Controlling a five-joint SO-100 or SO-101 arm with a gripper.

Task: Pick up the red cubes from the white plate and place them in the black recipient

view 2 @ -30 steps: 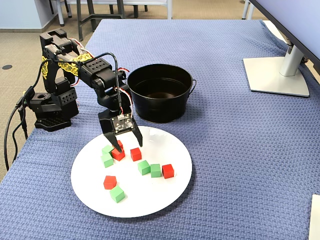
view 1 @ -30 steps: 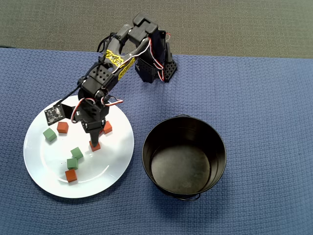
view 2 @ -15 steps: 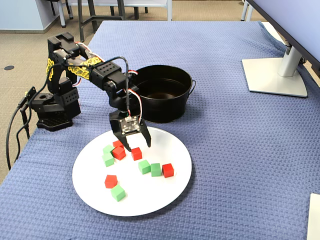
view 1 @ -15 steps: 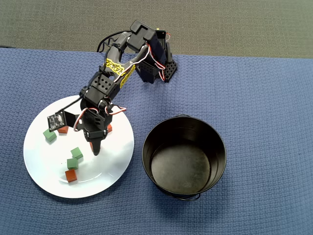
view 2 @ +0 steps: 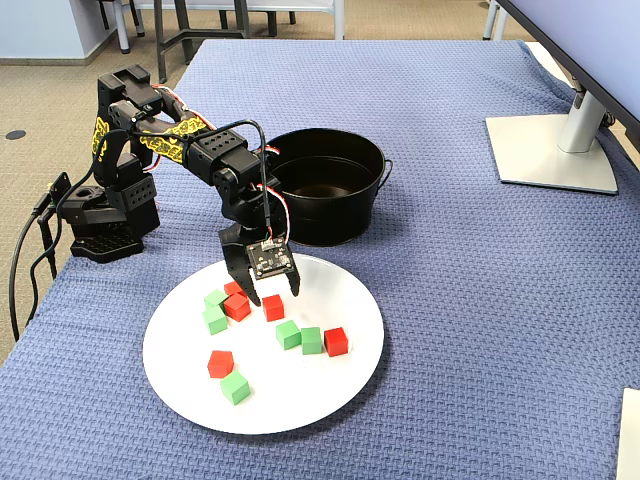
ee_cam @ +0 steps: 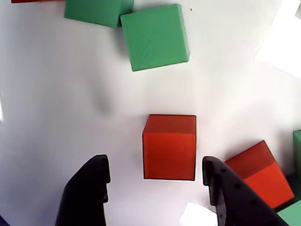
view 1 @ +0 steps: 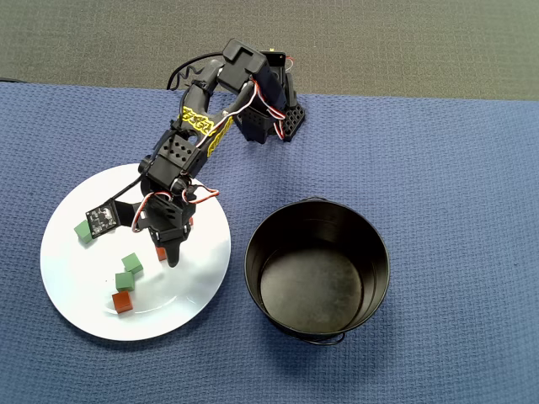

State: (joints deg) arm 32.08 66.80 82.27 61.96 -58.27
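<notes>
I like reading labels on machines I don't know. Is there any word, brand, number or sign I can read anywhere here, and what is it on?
Yellow band with black marks on the arm: looks like lettering, too small and blurred to read in the overhead and fixed views.
Small circuit board by the gripper: no readable print.
Red cubes, green cubes, white plate, black pot: no text at all.

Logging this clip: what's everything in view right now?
red cubes: five, orange-red, on the plate
green cubes: five, green, on the plate among the red ones
white plate: one, white, near table edge in the fixed view
black recipient: one, black, empty, behind the plate
cloth: one, blue, covering the table
monitor stand: one, pale grey, far right
arm: one, black, left side
end effector: one, black, open over a red cube
</notes>
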